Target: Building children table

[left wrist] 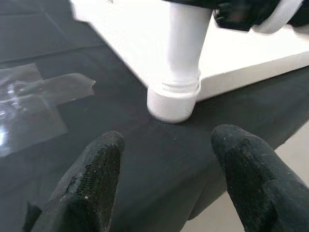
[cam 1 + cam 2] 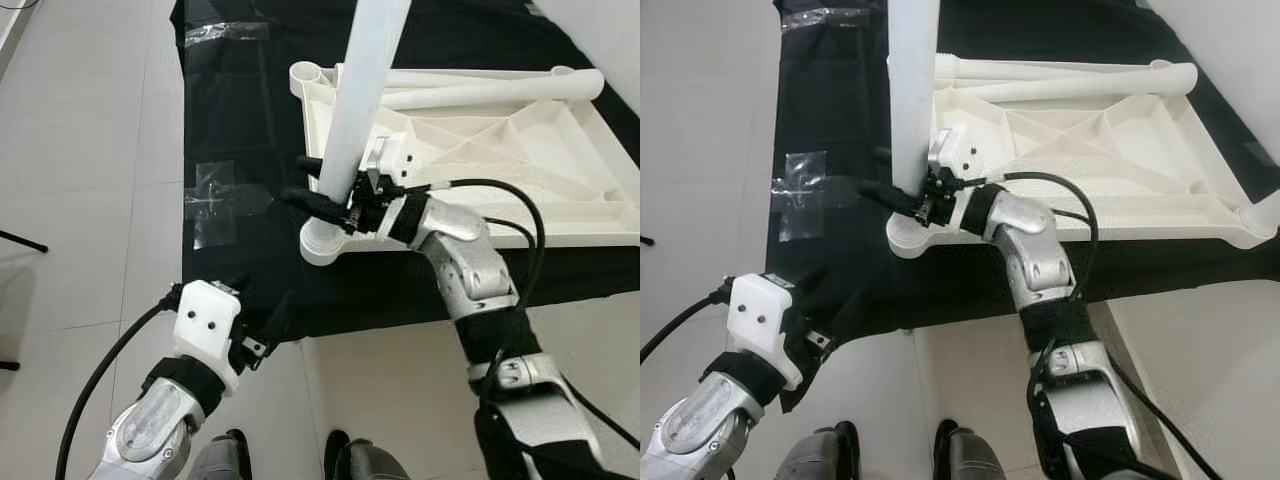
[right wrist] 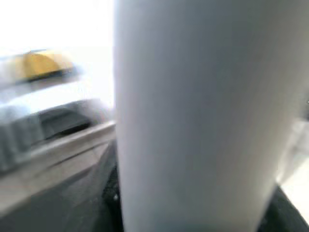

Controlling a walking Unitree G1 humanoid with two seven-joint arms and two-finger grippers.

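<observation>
floor (image 2: 90,180): pale tiles | black cloth (image 2: 250,120) spread flat over a raised table | clear tape patches (image 2: 222,200) on the cloth's left edge | white tabletop (image 2: 520,170) lies upside down on the cloth, ribs up

Silver jointed arms with black sleeves and looping black cables are seen; the left gripper (image 2: 262,335) carries a white two-screw housing.
</observation>
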